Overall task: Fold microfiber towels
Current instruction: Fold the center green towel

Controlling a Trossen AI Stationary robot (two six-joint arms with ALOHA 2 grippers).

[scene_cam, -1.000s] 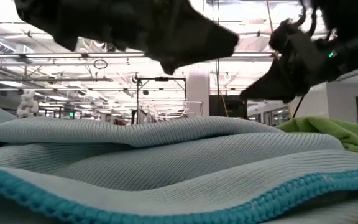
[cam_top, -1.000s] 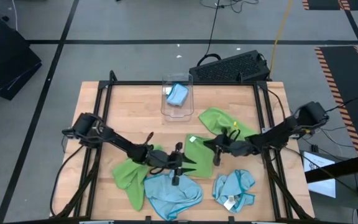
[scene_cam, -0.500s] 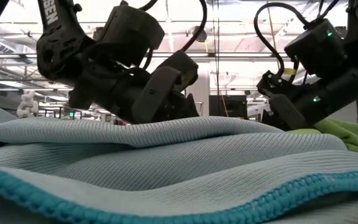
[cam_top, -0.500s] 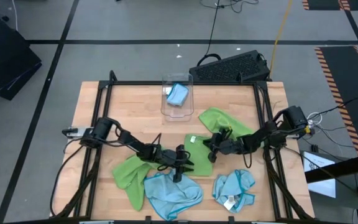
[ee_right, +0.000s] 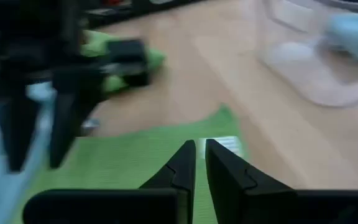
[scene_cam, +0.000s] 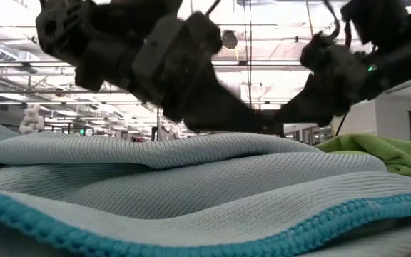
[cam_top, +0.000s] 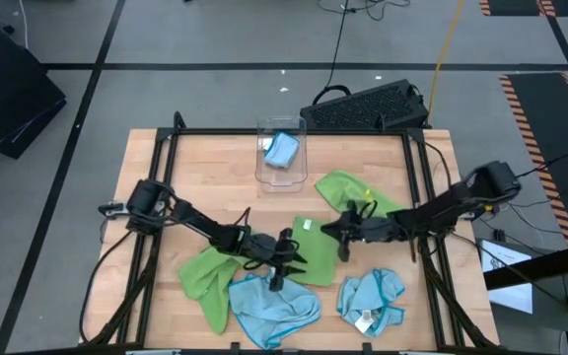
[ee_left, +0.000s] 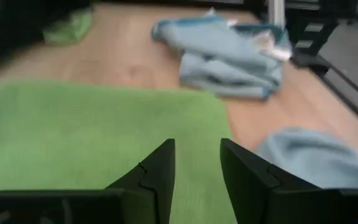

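Observation:
A lime green towel (cam_top: 319, 266) lies flat on the table, folded to a rectangle, with its white tag (ee_right: 225, 144) at its far left corner. My left gripper (ee_left: 197, 155) stands open just over the towel's near left part, its fingers slanting down toward the right. My right gripper (ee_right: 201, 157) is shut, with nothing between its fingers. It points left over the corner with the tag. More towels lie loose: green ones (cam_top: 205, 278) (cam_top: 355, 192) and light blue ones (cam_top: 274, 308) (cam_top: 373, 301).
A clear bin (cam_top: 282, 170) with a blue towel (cam_top: 282, 150) inside stands at the table's far middle. In the low view a blue towel (scene_cam: 191, 185) fills the foreground and hides the tabletop. A black frame (cam_top: 422, 197) runs along the table's edges. Bare wood shows at the far left.
My left gripper has sunk toward the flat green towel and tipped further down. My right arm swung a little toward the table's left and came back to about where it was. The towels have stayed where they lay.

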